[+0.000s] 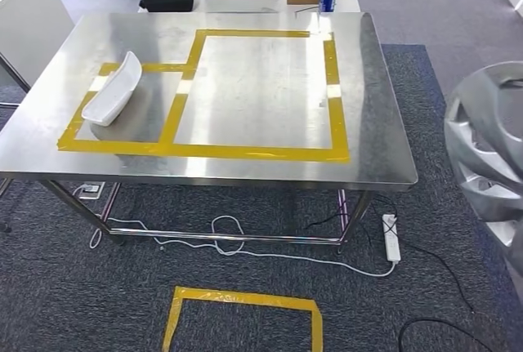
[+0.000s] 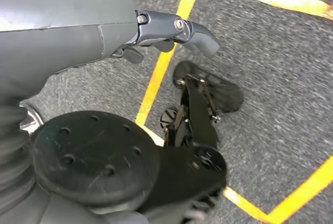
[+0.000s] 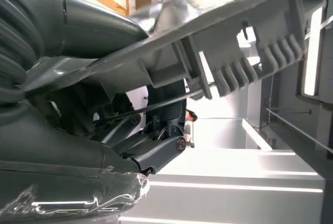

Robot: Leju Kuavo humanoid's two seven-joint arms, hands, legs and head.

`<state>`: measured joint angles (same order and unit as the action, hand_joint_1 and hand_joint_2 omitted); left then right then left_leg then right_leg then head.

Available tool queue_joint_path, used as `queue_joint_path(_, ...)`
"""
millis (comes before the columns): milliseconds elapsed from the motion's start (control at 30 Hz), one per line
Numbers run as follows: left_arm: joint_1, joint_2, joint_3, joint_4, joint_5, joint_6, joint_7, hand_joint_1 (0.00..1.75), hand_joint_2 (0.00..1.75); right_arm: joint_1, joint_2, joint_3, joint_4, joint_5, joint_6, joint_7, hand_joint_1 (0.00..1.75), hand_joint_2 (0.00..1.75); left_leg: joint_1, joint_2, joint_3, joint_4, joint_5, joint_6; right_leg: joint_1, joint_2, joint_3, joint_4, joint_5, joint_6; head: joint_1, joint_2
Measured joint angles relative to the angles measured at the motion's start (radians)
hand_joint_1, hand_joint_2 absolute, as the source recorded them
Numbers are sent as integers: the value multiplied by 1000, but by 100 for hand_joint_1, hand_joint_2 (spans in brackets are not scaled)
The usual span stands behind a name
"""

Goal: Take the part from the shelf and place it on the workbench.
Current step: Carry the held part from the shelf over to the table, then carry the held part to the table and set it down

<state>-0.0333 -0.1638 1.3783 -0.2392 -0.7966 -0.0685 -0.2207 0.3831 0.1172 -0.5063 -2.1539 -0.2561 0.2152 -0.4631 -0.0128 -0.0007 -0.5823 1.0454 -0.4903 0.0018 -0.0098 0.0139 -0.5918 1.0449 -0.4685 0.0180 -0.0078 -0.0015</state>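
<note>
Right hand [image 3: 157, 130]: grips the hubcap [image 1: 487, 152] by its ribbed rim, carried edge-up at the right, apart from the workbench [image 1: 376, 91], likely for the large taped square [image 1: 336, 107]. Left hand [image 2: 173, 31]: fingers apart, holding nothing, hanging over carpet. White tray [image 1: 114, 91]: in the small square.

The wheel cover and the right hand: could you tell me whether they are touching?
Touching. The right wrist view shows the right hand gripping the wheel cover, its fingers closed around the ribbed grey rim.
</note>
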Motion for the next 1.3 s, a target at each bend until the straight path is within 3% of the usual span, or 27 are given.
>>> queue_joint_path(100, 2, 0, 0, 0, -3, -2, -2, 0, 175, 1, 0, -6, 0, -3, 1, 1, 175, 175, -4, -1, 18, -51, 1, 14, 1, 1, 8, 0, 5, 21, -3, 0)
queue_joint_path(167, 4, 0, 0, 0, -5, -3, -3, 0, 175, 1, 0, -10, -2, -5, 4, 2, 175, 175, 1, 0, 35, -58, 13, 24, 1, -3, 3, 26, -11, 33, -1, 0)
queue_joint_path(267, 3, 1, 0, 0, -7, -3, -4, 0, 175, 1, 1, -17, -4, -7, 5, 2, 175, 175, 4, 0, 53, -59, 7, 32, -1, -5, -74, 183, -93, 42, 8, 0)
queue_joint_path(300, 4, 0, 0, 0, -8, -3, -4, 0, 175, 1, 1, -18, -5, -7, 6, 2, 175, 175, 4, 0, 58, -59, 2, 32, -2, -5, -106, 238, -113, 45, 9, 0)
queue_joint_path(333, 5, 0, 0, 0, -9, -3, -4, 0, 175, 1, 1, -20, -5, -6, 7, 3, 175, 175, 5, 0, 64, -58, -3, 30, -3, -6, -126, 264, -116, 49, 10, 0)
queue_joint_path(367, 6, 0, 0, 0, -10, -4, -4, 0, 175, 1, 1, -21, -5, -6, 7, 3, 175, 175, 6, -1, 73, -58, -10, 28, -4, -6, -129, 255, -98, 52, 10, 0)
queue_joint_path(400, 7, -1, 0, 0, -11, -5, -4, 0, 175, 0, 1, -21, -5, -6, 8, 3, 175, 175, 9, -1, 84, -58, -19, 25, -5, -7, -113, 209, -61, 54, 11, 0)
queue_joint_path(433, 7, -1, 0, 0, -12, -7, -5, 0, 175, 0, 1, -22, -5, -6, 8, 3, 175, 175, 11, -2, 96, -58, -29, 20, -8, -8, -86, 142, -17, 58, 11, 0)
queue_joint_path(467, 7, 0, 0, 0, -13, -8, -6, 0, 175, 0, 1, -22, -4, -6, 8, 3, 175, 175, 13, -2, 108, -58, -39, 13, -8, -8, -60, 82, 9, 60, 12, 0)
queue_joint_path(533, 5, 2, 0, -1, -15, -11, -8, 0, 175, -2, 1, -22, -5, -7, 9, 3, 175, 175, 11, -2, 120, -60, -54, 1, -7, -7, -29, 14, 16, 45, 17, 0)
queue_joint_path(600, 3, 3, 0, -1, -17, -13, -10, 0, 175, -2, 1, -23, -5, -7, 10, 4, 175, 175, 8, -1, 124, -61, -59, -9, -6, -3, -21, 8, 1, 21, 16, 0)
queue_joint_path(633, 3, 3, 0, -1, -17, -13, -11, 0, 175, 0, 2, -23, -6, -7, 10, 3, 175, 175, 9, -1, 123, -50, -55, -13, -7, -2, -13, 5, 2, 14, 13, 0)
queue_joint_path(667, 2, 4, 0, -1, -17, -14, -12, 0, 175, 0, 2, -23, -7, -7, 11, 3, 175, 175, 9, -1, 110, -21, -50, -18, -8, -1, -4, 2, -3, 8, 10, 0)
queue_joint_path(733, 0, 4, 0, -1, -18, -16, -14, 0, 175, -1, 2, -23, -8, -6, 12, 3, 175, 175, 10, -1, 39, 92, -56, -27, -10, -2, 19, -8, -16, 0, 4, 0)
queue_joint_path(800, 2, 4, 0, 0, -19, -20, -15, 0, 175, -2, 2, -23, -8, -5, 12, 3, 175, 175, 12, -1, -58, 211, -105, -31, -10, -2, 46, -19, -34, -4, -1, 0)
queue_joint_path(867, 8, 4, 0, 0, -20, -23, -17, 0, 175, -1, 2, -23, -8, -2, 12, 3, 175, 175, 12, -1, -117, 239, -140, -29, -10, 0, 80, -26, -56, -3, -3, 0)
queue_joint_path(900, 11, 4, 0, 0, -20, -24, -17, 0, 175, -1, 2, -23, -8, -1, 12, 3, 175, 175, 11, -1, -126, 213, -130, -26, -10, 1, 101, -29, -70, -1, -4, 0)
queue_joint_path(933, 14, 4, 0, 0, -20, -25, -18, 0, 175, -1, 2, -23, -8, -1, 12, 3, 175, 175, 11, -1, -126, 166, -93, -21, -10, 2, 121, -32, -85, 1, -5, 0)
queue_joint_path(1000, 20, 5, 1, 0, -20, -25, -18, 0, 175, -2, 3, -23, -8, 0, 11, 2, 175, 175, 8, -1, -122, 53, 33, -12, -8, 5, 156, -37, -116, 8, -6, 0)
queue_joint_path(1033, 23, 6, 2, 0, -20, -25, -18, 0, 175, -2, 4, -23, -8, 0, 10, 3, 175, 175, 7, -1, -119, 14, 81, -9, -7, 7, 171, -45, -132, 12, -6, 0)
queue_joint_path(1067, 24, 6, 2, 0, -20, -26, -18, 0, 175, -1, 4, -23, -8, 0, 10, 3, 175, 175, 6, -1, -113, -11, 104, -7, -6, 10, 191, -50, -140, 19, -5, 0)
queue_joint_path(1133, 22, 4, 2, 0, -21, -26, -19, 0, 175, -2, 5, -23, -9, 1, 8, 3, 175, 175, 6, -2, -86, -26, 88, -1, -6, 11, 213, -43, -131, 33, -3, 0)
queue_joint_path(1167, 20, 4, 2, -1, -21, -26, -19, 0, 175, -3, 6, -23, -9, 2, 8, 3, 175, 175, 8, -3, -68, -30, 80, 5, -6, 7, 201, 0, -110, 39, -2, 0)
queue_joint_path(1233, 16, 5, 2, -1, -21, -26, -20, 0, 175, -7, 6, -22, -10, 2, 9, 2, 175, 175, 11, -3, -32, -32, 58, 16, -5, -3, 115, 141, -87, 45, 1, 0)
queue_joint_path(1267, 15, 6, 3, -1, -20, -27, -21, 0, 175, -7, 6, -22, -10, 2, 8, 2, 175, 175, 10, -2, -14, -33, 44, 20, -4, -6, 63, 210, -103, 46, 2, 0)
queue_joint_path(1300, 15, 6, 3, -1, -20, -29, -23, 0, 175, -6, 6, -22, -10, 2, 8, 2, 175, 175, 10, -2, 6, -33, 30, 23, -3, -6, 16, 253, -147, 46, 3, 0)
